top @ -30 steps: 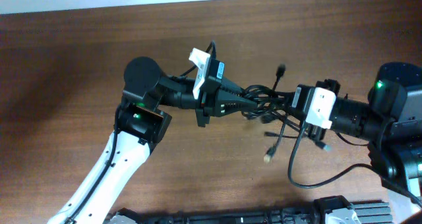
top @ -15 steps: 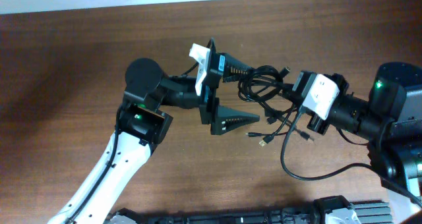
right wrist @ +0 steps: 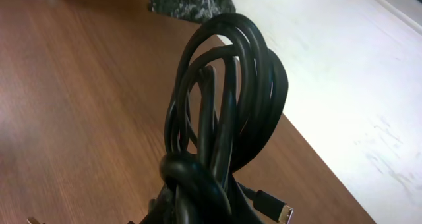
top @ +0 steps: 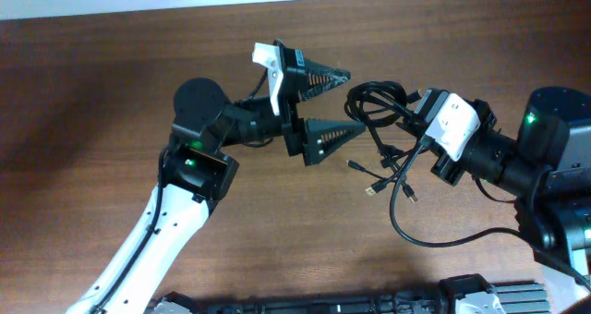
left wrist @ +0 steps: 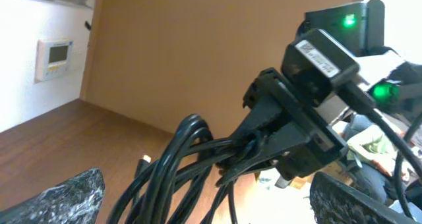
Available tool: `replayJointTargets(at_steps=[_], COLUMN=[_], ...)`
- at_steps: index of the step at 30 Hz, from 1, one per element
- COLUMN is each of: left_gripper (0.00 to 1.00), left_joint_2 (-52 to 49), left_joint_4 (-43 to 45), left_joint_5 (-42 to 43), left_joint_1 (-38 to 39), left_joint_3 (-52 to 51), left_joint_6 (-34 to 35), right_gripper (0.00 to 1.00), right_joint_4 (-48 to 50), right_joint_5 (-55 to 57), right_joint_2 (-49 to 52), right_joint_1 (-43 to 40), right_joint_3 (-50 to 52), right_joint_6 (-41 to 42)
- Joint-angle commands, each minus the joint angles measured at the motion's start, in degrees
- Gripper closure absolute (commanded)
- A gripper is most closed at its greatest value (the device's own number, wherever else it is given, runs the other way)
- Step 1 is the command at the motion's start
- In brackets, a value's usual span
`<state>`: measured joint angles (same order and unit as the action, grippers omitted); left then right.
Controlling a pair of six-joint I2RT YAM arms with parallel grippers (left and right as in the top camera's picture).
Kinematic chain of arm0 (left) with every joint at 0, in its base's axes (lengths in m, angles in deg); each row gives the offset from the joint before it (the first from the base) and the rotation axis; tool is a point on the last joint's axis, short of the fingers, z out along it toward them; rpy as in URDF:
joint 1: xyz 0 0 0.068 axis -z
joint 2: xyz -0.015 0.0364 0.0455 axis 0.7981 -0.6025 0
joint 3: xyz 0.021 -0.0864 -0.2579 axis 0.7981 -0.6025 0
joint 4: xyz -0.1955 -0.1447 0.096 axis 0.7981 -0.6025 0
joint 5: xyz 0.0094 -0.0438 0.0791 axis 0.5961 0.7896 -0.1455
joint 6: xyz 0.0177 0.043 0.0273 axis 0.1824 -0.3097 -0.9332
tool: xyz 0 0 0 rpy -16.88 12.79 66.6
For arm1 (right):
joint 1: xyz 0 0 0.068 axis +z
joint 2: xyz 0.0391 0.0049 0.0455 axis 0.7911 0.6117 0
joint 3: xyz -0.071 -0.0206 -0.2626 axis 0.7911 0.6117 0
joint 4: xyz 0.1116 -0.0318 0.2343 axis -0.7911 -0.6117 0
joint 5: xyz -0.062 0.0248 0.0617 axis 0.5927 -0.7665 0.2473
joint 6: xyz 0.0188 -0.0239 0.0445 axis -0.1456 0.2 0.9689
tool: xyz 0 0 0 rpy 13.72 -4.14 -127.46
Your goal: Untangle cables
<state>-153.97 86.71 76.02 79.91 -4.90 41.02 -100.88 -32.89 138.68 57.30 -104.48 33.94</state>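
The right gripper (top: 416, 120) clamps the knotted cables (top: 380, 106). At their nine o'clock the left gripper (top: 357, 102) gapes, empty, above the wooden table (top: 92, 92).

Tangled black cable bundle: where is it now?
Overhead view: the tangled black cable bundle is right of centre over the brown wooden table, held by the right gripper, beside the open left gripper.
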Motion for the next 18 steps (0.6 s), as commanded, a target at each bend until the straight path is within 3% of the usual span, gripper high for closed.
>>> replayJointTargets(at_steps=[1, 6, 18], left_gripper=[0.01, 0.01, 0.01], left_joint_2=[1.2, 1.2, 1.2], left_joint_4=[-1.5, -1.8, -2.5], left_joint_5=[-1.1, 2.8, 2.5], left_joint_1=[-0.1, 0.1, 4.4], left_joint_3=[0.7, 0.7, 0.7], left_joint_6=[0.5, 0.5, 0.5], right_gripper=[0.96, 0.96, 0.96], right_joint_4=[0.4, 0.3, 0.5], right_joint_5=[-2.2, -2.2, -3.1], right_joint_2=[-0.2, -0.2, 0.5], right_joint_1=[-0.2, -0.2, -0.2], right_joint_3=[-1.1, -1.1, -1.1], right_joint_6=[0.7, 1.2, 2.2])
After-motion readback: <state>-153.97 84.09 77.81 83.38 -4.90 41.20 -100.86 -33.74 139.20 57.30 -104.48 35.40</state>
